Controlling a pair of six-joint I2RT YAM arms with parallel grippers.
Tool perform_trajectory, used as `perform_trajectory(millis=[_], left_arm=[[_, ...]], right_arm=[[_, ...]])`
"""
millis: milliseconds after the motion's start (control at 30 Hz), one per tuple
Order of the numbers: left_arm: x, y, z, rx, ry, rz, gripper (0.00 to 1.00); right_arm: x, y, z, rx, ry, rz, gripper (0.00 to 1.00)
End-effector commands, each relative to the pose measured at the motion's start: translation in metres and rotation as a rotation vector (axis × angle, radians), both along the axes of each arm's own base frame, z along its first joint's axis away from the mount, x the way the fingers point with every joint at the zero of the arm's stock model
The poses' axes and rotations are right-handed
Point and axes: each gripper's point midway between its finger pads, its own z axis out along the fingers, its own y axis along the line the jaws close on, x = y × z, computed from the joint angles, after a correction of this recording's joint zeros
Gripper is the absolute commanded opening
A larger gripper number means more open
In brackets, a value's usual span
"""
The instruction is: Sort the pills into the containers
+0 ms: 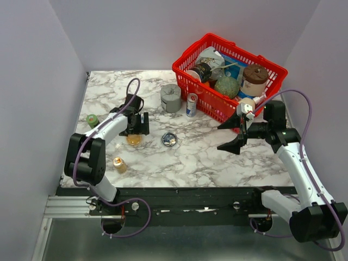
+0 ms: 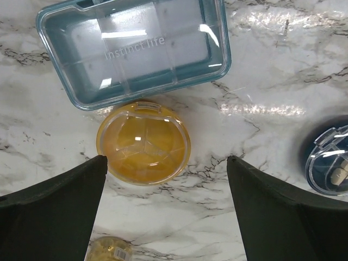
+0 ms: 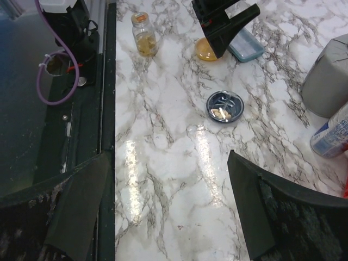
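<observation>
Two containers sit mid-table: a translucent orange round dish [image 1: 134,140] [image 2: 144,142] with a clear divided lid, and a silvery dish with a dark blue inside [image 1: 169,140] [image 3: 225,106]. Pale tan pills [image 3: 222,113] [image 2: 340,175] lie in the blue one. My left gripper [image 1: 136,128] [image 2: 166,159] hangs open just above the orange dish, holding nothing. Farther right, my right gripper [image 1: 224,136] [image 3: 168,155] is open and empty over bare marble, well short of the blue dish. In the right wrist view the left gripper's fingers [image 3: 225,27] partly hide the orange dish.
A teal lidded pill box [image 2: 133,49] lies just beyond the orange dish. A small amber bottle [image 1: 119,164] [image 3: 144,35] stands front left, and a green object [image 1: 92,120] at the left edge. Behind are a grey squat cylinder [image 1: 171,98], a can [image 1: 191,104] and a red basket [image 1: 274,68].
</observation>
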Motion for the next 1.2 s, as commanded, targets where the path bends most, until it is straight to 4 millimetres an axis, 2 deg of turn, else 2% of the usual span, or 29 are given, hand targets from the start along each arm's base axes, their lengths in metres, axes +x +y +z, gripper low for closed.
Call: perform_trajectory(millis=[0, 300, 600, 867, 1167], left_arm=[[-0.003, 0.008, -0.018, 0.023, 0.058, 0.022, 0.99], [-0.001, 0.019, -0.023, 0.060, 0.073, 0.036, 0.99], [-0.001, 0.021, -0.034, 0.068, 0.118, 0.032, 0.99], [-0.003, 0.021, -0.026, 0.064, 0.097, 0.035, 0.99], [-0.001, 0.019, -0.032, 0.057, 0.111, 0.035, 0.99]], right_arm=[[-0.007, 0.004, 0.001, 0.023, -0.005, 0.047, 1.00], [-0.008, 0.004, 0.001, 0.022, -0.001, 0.053, 1.00], [-0.009, 0.004, 0.001, 0.023, -0.002, 0.059, 1.00], [-0.010, 0.004, 0.001, 0.024, 0.002, 0.064, 1.00], [-0.010, 0.004, 0.001, 0.024, 0.002, 0.067, 1.00]])
